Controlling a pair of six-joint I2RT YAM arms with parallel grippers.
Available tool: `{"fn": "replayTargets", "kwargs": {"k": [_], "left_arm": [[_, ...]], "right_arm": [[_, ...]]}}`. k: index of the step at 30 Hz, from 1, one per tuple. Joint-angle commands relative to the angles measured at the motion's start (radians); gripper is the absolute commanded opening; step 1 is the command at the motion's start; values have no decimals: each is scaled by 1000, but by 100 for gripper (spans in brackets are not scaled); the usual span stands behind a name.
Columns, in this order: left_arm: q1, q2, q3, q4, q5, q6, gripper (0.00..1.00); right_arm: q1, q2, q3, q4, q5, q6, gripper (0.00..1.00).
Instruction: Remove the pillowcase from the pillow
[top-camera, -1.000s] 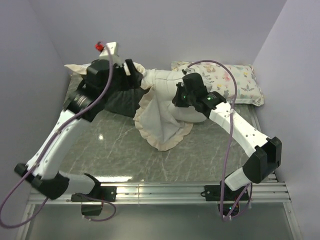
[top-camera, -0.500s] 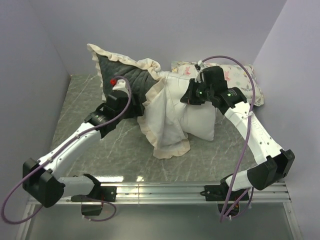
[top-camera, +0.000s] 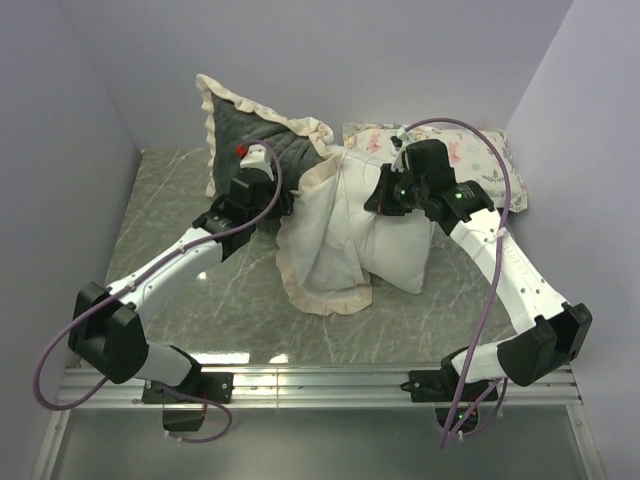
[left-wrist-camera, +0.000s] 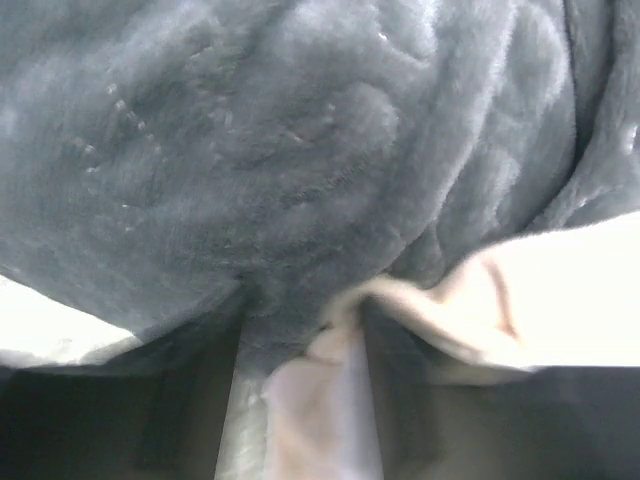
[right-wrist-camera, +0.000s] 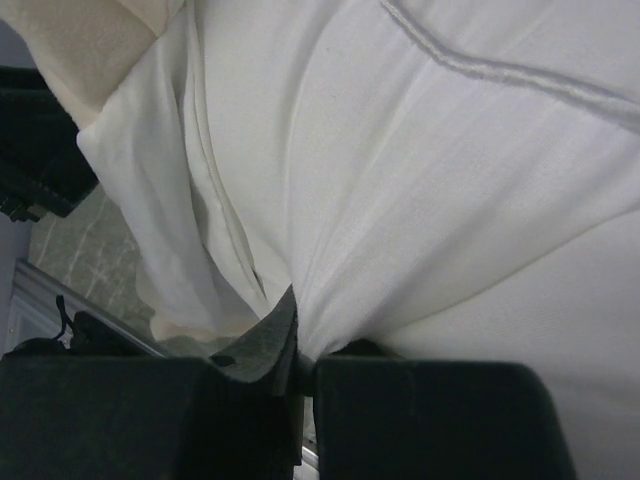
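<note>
**While the right arm holds cloth and the left closes on some, the cover is only part-way off**

Though the pillowcase is raised at the far left, its grey plush held up off the surface, its white lining and cream frill are turned out. They drape over the left side of the pillow, which sits right of centre with its right and near parts bare. I judge the job roughly half done. The pillow's left end is hidden under the lining and not yet free, so the cover has to be drawn clear leftward. The left fingers are closing on a bunch of grey plush and frill. The right fingers are nearly closed, pinching a fold of white cloth that looks like the pillow's own shell. Just beyond, at the far right, lies a pastel print cushion, not involved.
</note>
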Motion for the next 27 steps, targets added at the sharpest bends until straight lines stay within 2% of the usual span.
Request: {"fn": "replayTargets", "kwargs": {"k": [1,2,3,4,6,7,8,13,19,21,24,27], "left_arm": [[9,48,77,43,-73,4,39],[9,48,84,18,-100,-2,14],[9,45,84,-15,-127,-6,5],[12,36,87,-49,-213,-25,0],[29,26,108,-109,-298,-48,0],[67,19,119,-191,-379,-80,0],[94,13,125,-227,-400,-95,0],[294,-101,126,-293,-372,-97,0],[317,-217,232,-393,-467,-43,0],[317,-254,269,-404,-435,-37,0],[312,-308,313,-400,-299,13,0],[282,-241,454,-527,-289,41,0]], "right_arm": [[-2,-71,29,115,7,-25,0],[-2,-72,34,110,22,-27,0],[-2,-74,37,96,65,-30,0],[-2,-74,40,90,85,-34,0],[-5,-75,54,66,154,-36,0],[-8,-78,58,58,174,-36,0],[-12,-88,62,46,188,-34,0],[-86,-134,60,26,216,-27,0],[-157,-192,68,7,182,-17,0],[-157,-198,81,0,167,-14,0],[-157,-207,89,3,118,-7,0],[-155,-195,103,4,18,-7,0]]}}
